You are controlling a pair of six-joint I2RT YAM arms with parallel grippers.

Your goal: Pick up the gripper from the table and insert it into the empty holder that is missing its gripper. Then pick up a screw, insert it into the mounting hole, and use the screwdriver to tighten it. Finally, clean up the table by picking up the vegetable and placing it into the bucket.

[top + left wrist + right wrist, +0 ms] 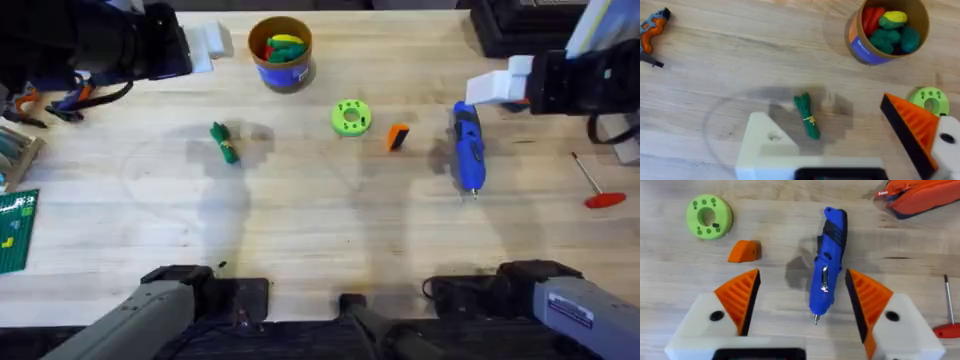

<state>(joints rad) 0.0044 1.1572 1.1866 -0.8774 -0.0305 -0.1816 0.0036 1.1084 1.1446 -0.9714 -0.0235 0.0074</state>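
Note:
The small orange gripper [398,136] [745,251] lies loose on the table between the green disc and the blue screwdriver [468,147] [827,265]. My right gripper [802,272] hangs open above the screwdriver, with orange tips on both fingers. My left gripper [822,110] is open above the green vegetable [224,143] [807,117]. One of its fingers is the bare white holder [765,145]; the other carries an orange tip. The bucket [281,50] [887,30] stands at the back with toy foods inside. A dark speck on the disc may be a screw [715,226].
The lime-green disc [350,117] sits behind the orange piece. A red-handled rod [600,190] lies at the right. Black equipment [100,40] fills the back left, and a white-and-black device [530,80] the back right. A green board [18,230] lies at the left edge.

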